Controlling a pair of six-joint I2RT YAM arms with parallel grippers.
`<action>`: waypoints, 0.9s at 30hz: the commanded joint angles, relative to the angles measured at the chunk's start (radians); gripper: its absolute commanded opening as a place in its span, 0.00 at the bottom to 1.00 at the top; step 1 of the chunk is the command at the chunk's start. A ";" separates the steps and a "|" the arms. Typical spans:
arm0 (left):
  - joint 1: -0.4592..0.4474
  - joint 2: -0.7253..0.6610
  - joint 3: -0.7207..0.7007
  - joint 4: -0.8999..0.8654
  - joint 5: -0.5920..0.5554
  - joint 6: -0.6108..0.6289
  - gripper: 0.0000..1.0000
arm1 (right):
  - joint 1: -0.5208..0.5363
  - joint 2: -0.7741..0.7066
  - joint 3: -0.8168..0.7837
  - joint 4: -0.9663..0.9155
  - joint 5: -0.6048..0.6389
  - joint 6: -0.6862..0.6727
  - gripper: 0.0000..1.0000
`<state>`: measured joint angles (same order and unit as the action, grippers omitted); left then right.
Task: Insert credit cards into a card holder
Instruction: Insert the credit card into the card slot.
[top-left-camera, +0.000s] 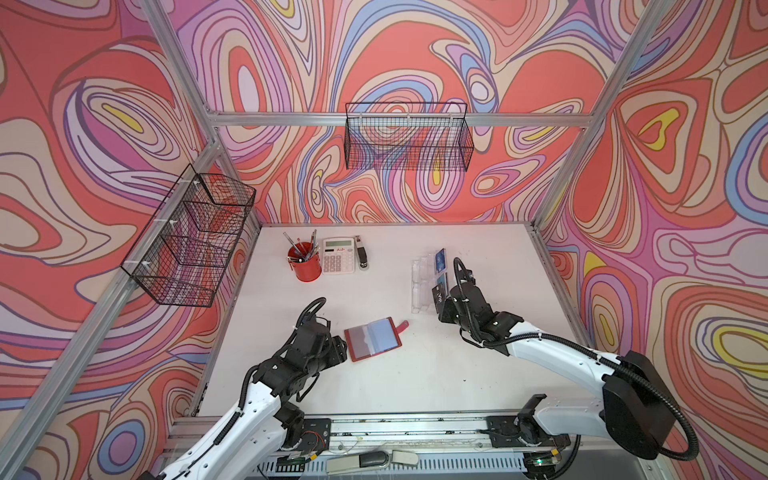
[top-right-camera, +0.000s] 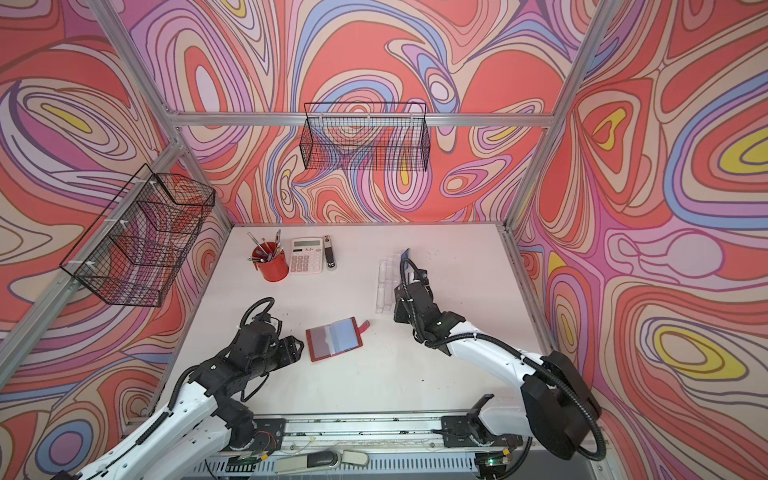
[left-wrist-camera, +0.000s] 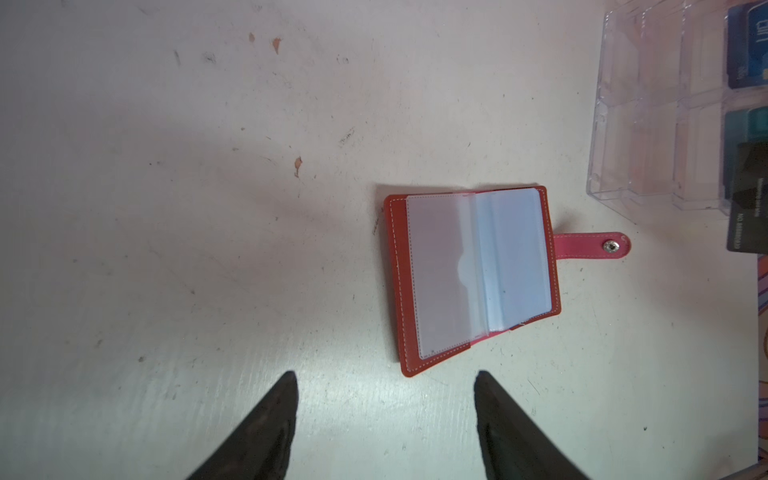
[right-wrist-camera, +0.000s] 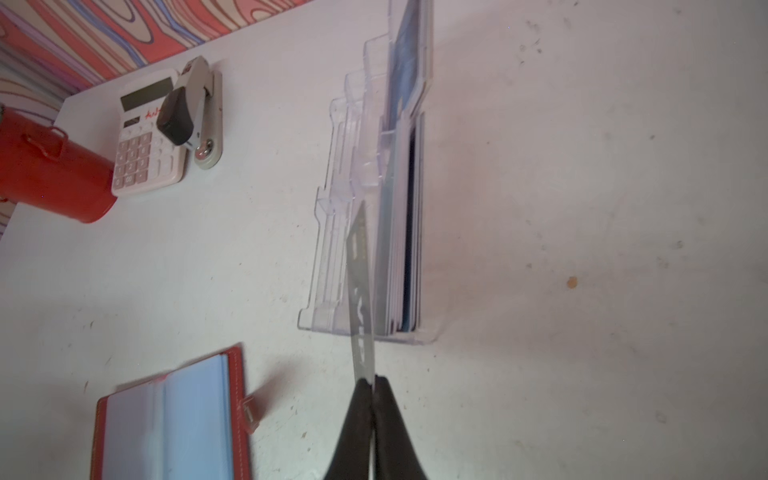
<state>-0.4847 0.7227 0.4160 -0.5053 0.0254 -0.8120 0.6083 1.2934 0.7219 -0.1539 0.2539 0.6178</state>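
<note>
The right pincer (right-wrist-camera: 374, 380) is pinching the grey card (right-wrist-camera: 360, 282) by one edge beside the clear stand (right-wrist-camera: 332, 257), ready to carry it, while the left pincer (left-wrist-camera: 385, 376) is hovering open and empty near the red card holder (left-wrist-camera: 469, 274), which is lying open on the desk (left-wrist-camera: 166, 208).

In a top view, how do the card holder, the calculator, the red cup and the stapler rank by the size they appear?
Largest to smallest:
1. card holder, lying open
2. calculator and red cup: they look about alike, so not ranked
3. stapler
</note>
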 joint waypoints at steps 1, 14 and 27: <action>0.000 0.038 -0.004 0.061 0.034 0.014 0.68 | -0.051 -0.024 -0.043 -0.007 0.002 -0.021 0.00; 0.000 0.040 -0.078 0.144 0.005 -0.002 0.65 | 0.161 -0.142 -0.191 0.417 -0.252 0.074 0.00; 0.000 0.012 -0.137 0.221 0.006 -0.046 0.64 | 0.323 0.167 -0.299 0.915 -0.219 0.227 0.00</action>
<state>-0.4847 0.7399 0.2909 -0.3096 0.0483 -0.8425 0.9131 1.4326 0.4168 0.6338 0.0185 0.8017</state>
